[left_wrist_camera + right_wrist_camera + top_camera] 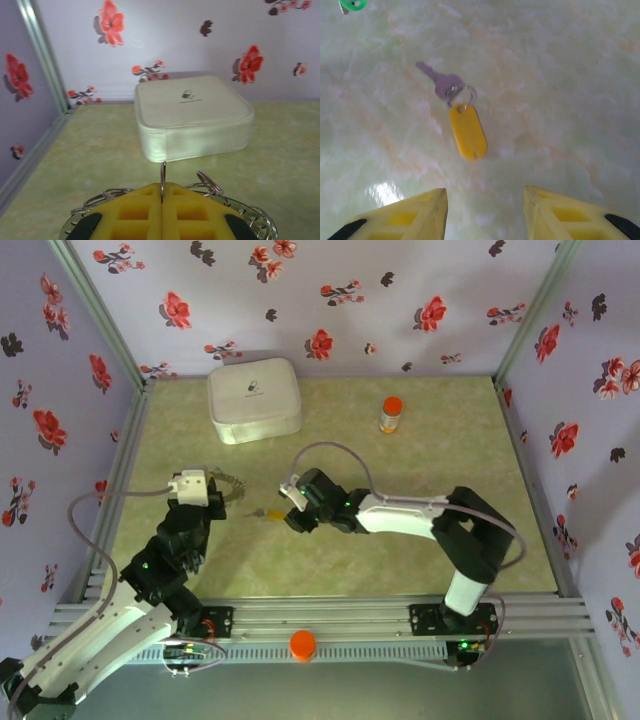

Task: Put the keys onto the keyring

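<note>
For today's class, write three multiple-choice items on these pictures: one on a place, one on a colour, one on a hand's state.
1. The white case stands at the table's: A) near right corner; B) centre; C) far left.
2. The tag on the key below the right hand is: A) blue; B) yellow; C) black.
3. The right hand is: A) open, empty; B) shut on the key; C) shut on the case.
Answers: 1C, it sits near the back left corner; 2B, the plastic shows yellow; 3A, it stands part open above the key.
</note>
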Controlling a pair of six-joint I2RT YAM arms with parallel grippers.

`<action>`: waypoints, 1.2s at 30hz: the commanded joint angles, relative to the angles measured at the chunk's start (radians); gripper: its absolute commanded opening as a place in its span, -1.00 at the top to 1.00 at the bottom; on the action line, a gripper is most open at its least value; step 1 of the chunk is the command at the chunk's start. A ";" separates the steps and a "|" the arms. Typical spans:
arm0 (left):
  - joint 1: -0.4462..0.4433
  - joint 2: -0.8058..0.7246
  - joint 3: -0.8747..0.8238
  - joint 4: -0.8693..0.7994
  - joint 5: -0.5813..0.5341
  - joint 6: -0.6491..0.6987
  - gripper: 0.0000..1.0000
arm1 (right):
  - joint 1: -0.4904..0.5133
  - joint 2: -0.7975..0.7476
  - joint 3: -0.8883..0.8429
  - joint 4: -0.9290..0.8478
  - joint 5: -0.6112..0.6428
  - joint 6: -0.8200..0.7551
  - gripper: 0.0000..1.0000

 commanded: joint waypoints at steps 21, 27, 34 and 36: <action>0.011 -0.030 0.051 -0.156 -0.063 -0.094 1.00 | -0.045 0.448 0.584 -0.438 -0.194 0.347 0.20; 0.013 -0.031 0.049 -0.153 -0.059 -0.092 1.00 | -0.039 0.468 0.614 -0.435 -0.248 0.346 0.26; 0.013 -0.031 0.047 -0.153 -0.053 -0.094 1.00 | -0.034 0.484 0.641 -0.449 -0.272 0.333 0.31; 0.012 -0.031 0.048 -0.152 -0.051 -0.094 1.00 | -0.032 0.488 0.644 -0.448 -0.283 0.330 0.37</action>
